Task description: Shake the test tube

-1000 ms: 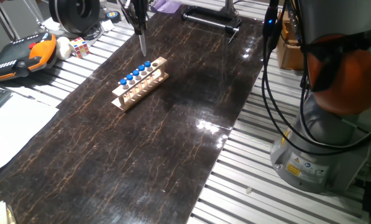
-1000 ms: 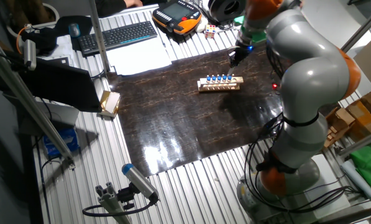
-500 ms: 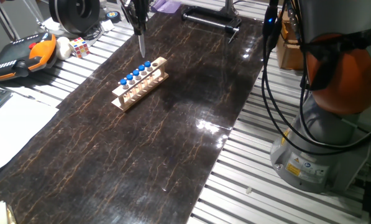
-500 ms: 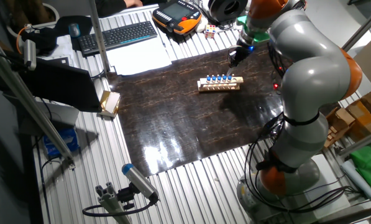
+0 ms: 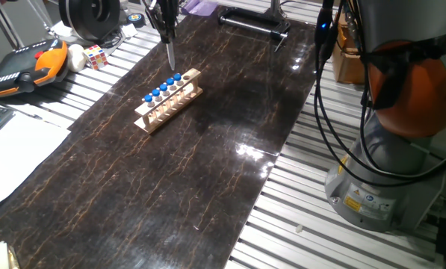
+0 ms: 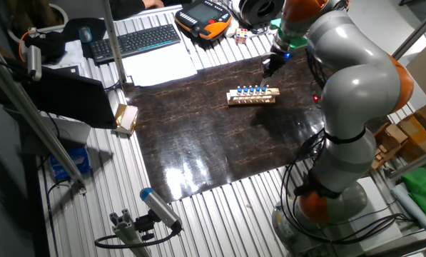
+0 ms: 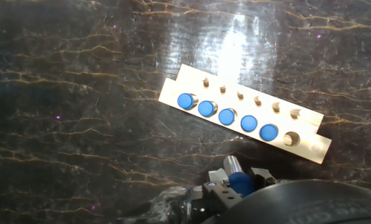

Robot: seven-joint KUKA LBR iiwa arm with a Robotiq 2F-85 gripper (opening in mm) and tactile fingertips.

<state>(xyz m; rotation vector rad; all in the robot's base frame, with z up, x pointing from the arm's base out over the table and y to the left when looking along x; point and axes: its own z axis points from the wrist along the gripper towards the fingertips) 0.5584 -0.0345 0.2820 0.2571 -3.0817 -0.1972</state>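
Note:
My gripper [image 5: 167,31] is shut on a clear test tube [image 5: 170,54] with a blue cap and holds it upright, above the table, just past the far end of the light wooden rack [image 5: 167,100]. In the hand view the gripper [image 7: 238,182] closes around the tube's blue cap, and the tube body [image 7: 233,165] points down toward the table. The rack [image 7: 247,109] holds several more blue-capped tubes in a row, with an empty hole [image 7: 291,138] at its right end. In the other fixed view the gripper [image 6: 268,66] hangs just behind the rack [image 6: 252,96].
An orange and black pendant [image 5: 25,63], a Rubik's cube [image 5: 95,56] and a filament spool [image 5: 92,19] lie left of the dark mat. A black bar [image 5: 254,22] lies at the mat's far end. The robot base [image 5: 379,179] stands at the right, and cardboard boxes [image 5: 350,56] behind it.
The arm shifts slightly to one side and back. The held tube stays at almost the same spot above the rack's end. The rack has not moved.

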